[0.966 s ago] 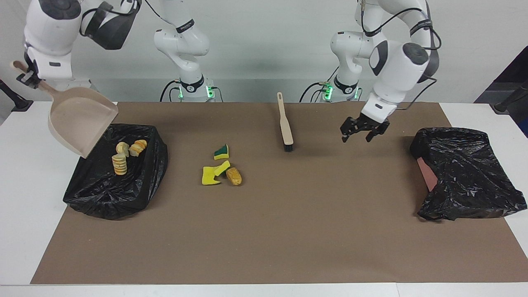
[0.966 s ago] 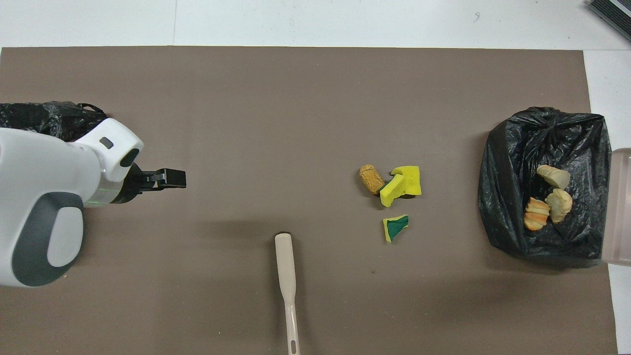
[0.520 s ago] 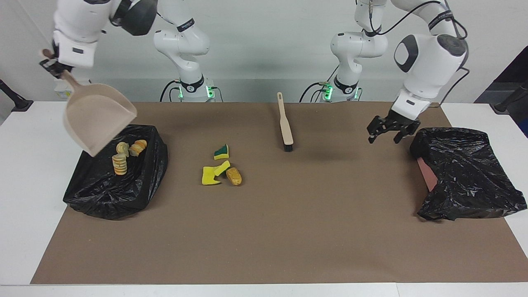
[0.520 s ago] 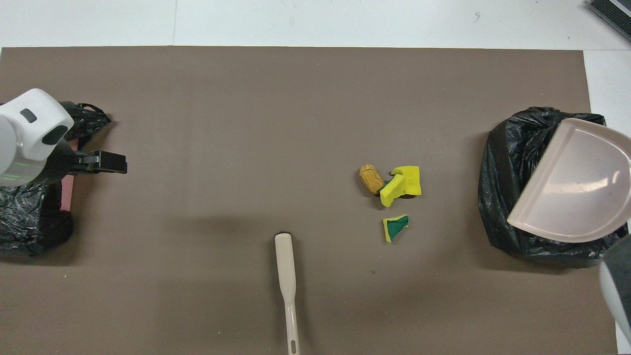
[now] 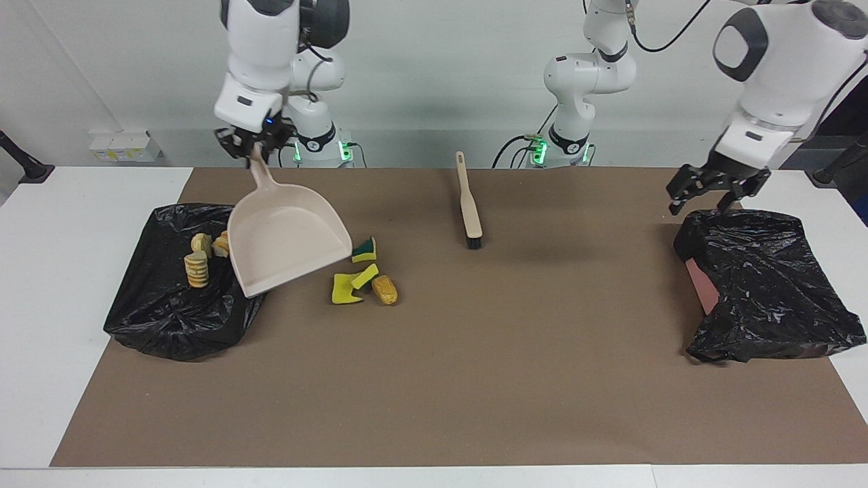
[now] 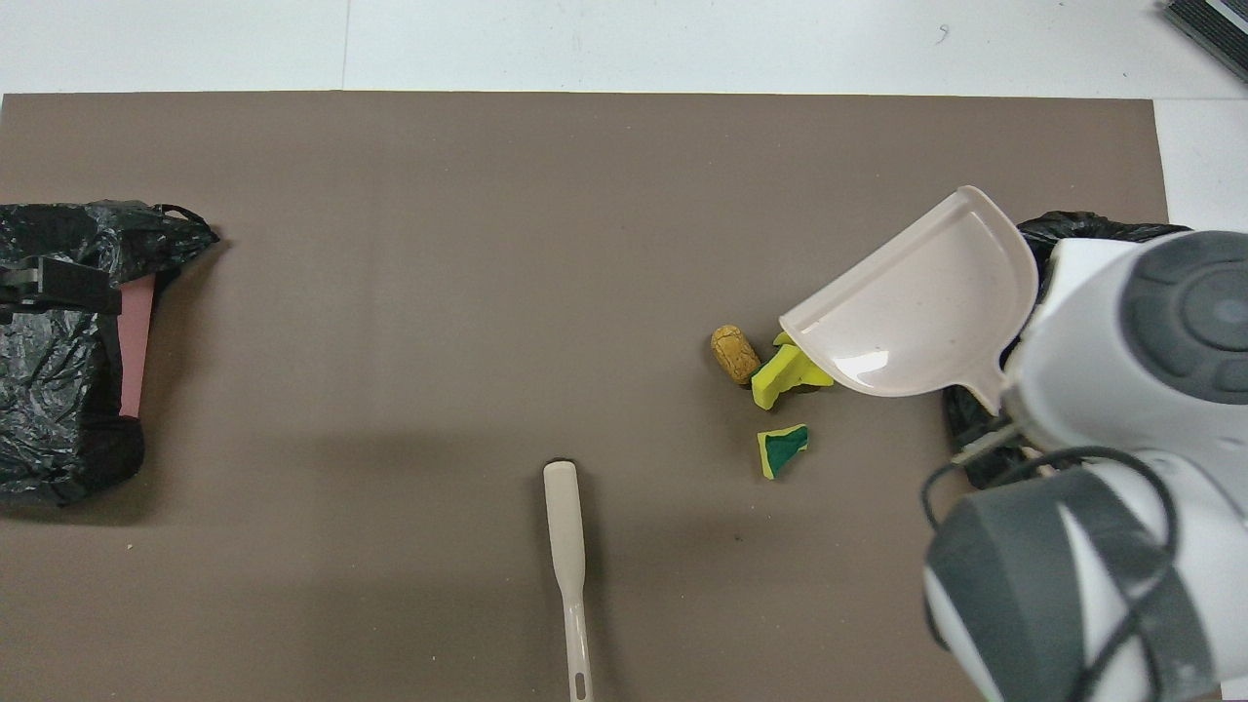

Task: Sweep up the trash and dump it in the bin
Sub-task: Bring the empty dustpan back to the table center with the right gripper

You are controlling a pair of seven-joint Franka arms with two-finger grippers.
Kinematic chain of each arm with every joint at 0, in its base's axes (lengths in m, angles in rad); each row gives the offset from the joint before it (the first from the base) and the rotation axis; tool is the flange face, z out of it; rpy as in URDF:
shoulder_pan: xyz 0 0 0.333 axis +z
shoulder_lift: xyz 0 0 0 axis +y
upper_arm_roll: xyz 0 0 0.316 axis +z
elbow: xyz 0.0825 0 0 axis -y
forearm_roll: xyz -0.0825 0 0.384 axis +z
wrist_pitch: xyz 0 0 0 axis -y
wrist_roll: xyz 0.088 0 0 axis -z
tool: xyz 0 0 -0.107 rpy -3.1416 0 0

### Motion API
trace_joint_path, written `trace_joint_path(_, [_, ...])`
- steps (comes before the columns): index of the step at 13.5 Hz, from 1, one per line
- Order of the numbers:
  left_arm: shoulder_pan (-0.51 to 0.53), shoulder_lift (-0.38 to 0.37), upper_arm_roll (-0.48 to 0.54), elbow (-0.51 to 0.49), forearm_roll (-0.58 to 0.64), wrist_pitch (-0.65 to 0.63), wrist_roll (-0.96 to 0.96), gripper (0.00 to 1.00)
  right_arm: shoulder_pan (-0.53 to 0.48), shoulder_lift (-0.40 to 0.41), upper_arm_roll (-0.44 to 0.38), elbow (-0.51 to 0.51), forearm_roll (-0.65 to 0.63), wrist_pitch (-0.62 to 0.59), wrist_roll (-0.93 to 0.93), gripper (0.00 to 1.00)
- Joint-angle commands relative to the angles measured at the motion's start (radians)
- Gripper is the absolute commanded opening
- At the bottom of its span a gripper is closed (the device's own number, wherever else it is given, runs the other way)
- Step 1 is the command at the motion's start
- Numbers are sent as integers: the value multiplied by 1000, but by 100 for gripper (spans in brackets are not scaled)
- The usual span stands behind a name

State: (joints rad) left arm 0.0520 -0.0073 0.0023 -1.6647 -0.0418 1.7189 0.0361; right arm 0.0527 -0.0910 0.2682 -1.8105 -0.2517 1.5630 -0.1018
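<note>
My right gripper [image 5: 254, 144] is shut on the handle of the beige dustpan [image 5: 285, 244], which hangs tilted over the bin's inner edge, its lip beside the loose trash. The bin [image 5: 169, 312] is a black bag holding three pale yellow chunks [image 5: 196, 268]. On the mat lie a green-backed yellow piece [image 5: 364, 249], bright yellow pieces [image 5: 347, 287] and an orange-brown lump [image 5: 384, 289]. The overhead view shows the dustpan [image 6: 916, 302] covering part of the yellow pieces [image 6: 777, 378], next to the lump [image 6: 734, 353]. My left gripper [image 5: 705, 200] hangs open over the other black bag.
The beige brush [image 5: 469, 200] lies on the brown mat nearer to the robots than the trash, bristle end away from them. A second crumpled black bag [image 5: 766, 285] with a pink edge [image 5: 702, 288] sits at the left arm's end. White table [image 5: 47, 285] borders the mat.
The right arm has swung the dustpan from over the bin's outer end toward the middle, beside the scraps. The left gripper has drifted outward from over the bare mat to over the second black bag.
</note>
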Motion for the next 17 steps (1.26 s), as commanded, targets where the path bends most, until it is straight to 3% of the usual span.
trace_joint_path(1, [-7,15,-21,39,-14,-51,2,100,57,88,0,16,92,106,260,0])
trace_joint_path(5, [-38,15,-42,106,59,-180,10,100,182,275,0,124,104,224,503,0])
trace_joint_path(11, [-43,-23,-77,83,52,-208,11,100,360,581,-1,379,98,391,819,0])
trace_joint_path(17, [-46,15,-77,158,48,-272,5,100,415,663,0,382,107,551,925,0])
